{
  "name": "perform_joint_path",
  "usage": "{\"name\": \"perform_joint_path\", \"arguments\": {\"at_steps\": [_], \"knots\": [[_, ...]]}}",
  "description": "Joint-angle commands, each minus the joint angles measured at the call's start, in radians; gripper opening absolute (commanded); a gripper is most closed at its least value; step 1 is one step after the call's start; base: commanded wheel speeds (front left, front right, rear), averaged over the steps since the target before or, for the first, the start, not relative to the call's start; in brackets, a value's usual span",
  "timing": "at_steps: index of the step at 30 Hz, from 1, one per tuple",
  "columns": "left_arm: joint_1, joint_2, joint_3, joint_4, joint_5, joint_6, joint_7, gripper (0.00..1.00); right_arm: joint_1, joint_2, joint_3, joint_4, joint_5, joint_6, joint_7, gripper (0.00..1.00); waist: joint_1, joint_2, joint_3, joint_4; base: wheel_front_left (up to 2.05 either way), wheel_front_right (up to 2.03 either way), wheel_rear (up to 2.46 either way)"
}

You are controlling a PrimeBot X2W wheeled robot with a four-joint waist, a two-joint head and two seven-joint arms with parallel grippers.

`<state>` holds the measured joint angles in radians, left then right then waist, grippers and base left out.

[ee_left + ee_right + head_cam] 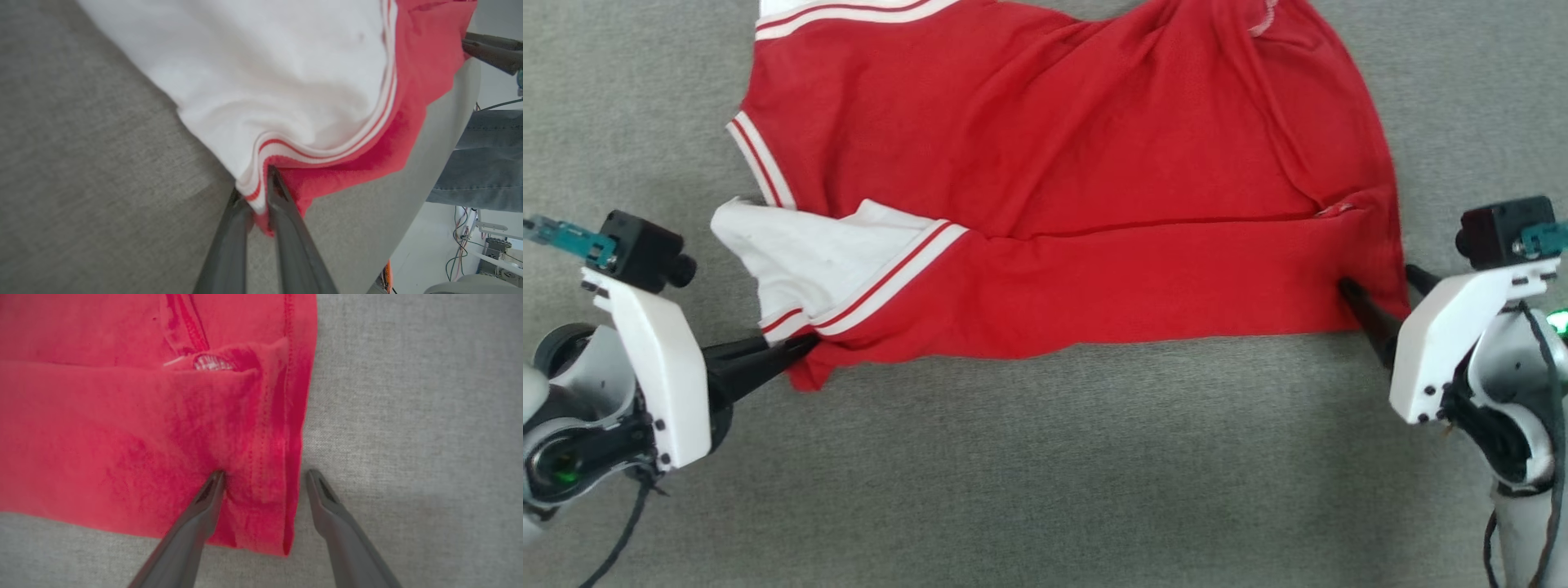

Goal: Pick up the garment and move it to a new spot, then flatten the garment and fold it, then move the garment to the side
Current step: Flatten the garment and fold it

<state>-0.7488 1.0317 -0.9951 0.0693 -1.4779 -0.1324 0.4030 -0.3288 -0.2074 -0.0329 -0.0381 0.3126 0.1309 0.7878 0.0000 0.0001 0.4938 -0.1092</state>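
White angular shells (654,351) bear dark screws (660,425); left gripper (807,343) and right gripper (1376,278) have long dark fingers (192,531); black camera boxes (645,249); black cables (621,531).

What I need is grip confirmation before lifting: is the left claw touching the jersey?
Touching. The left wrist view shows the left claw pinched on the jersey at its striped sleeve trim.

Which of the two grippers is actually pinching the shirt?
The left gripper: its jaws are closed on the garment at its striped sleeve trim. The right gripper has its jaws open, straddling the stitched red edge.
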Motion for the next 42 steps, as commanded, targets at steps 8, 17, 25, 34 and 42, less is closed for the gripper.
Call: {"name": "perform_joint_path", "arguments": {"at_steps": [8, 17, 25, 34, 42], "knots": [[0.015, -0.046, -0.05, -0.012, 0.015, 0.003, -0.057, 0.0, 0.015, -0.009, -0.019, 0.019, 0.01, 0.0, 0.018, 0.0, 0.0, -0.0001, -0.024, 0.051, 0.0, 0.0, 0.0], [0.103, 0.04, -0.075, -0.126, -0.012, 0.003, -0.17, 0.0, 0.133, -0.05, -0.078, -0.088, 0.034, 0.0, 0.035, 0.0, 0.0, -0.0001, -0.1, 0.076, 0.0, 0.0, 0.0], [0.203, 0.131, -0.116, -0.245, 0.003, 0.003, -0.271, 0.0, 0.307, -0.069, -0.123, -0.218, 0.059, 0.0, 0.1, 0.0, 0.0, -0.0001, -0.123, 0.099, 0.0, 0.0, 0.0], [0.232, 0.114, -0.13, -0.225, 0.016, 0.003, -0.359, 0.6, 0.377, -0.017, -0.17, -0.285, 0.06, 0.0, 0.033, 1.0, 0.0, -0.0001, -0.133, 0.102, 0.0, 0.0, 0.0], [0.226, 0.154, -0.063, -0.153, 0.009, 0.003, -0.543, 1.0, 0.323, 0.037, -0.125, -0.331, -0.013, 0.0, -0.339, 1.0, 0.0, -0.0001, -0.127, 0.06, 0.0, 0.0, 0.0]]}}
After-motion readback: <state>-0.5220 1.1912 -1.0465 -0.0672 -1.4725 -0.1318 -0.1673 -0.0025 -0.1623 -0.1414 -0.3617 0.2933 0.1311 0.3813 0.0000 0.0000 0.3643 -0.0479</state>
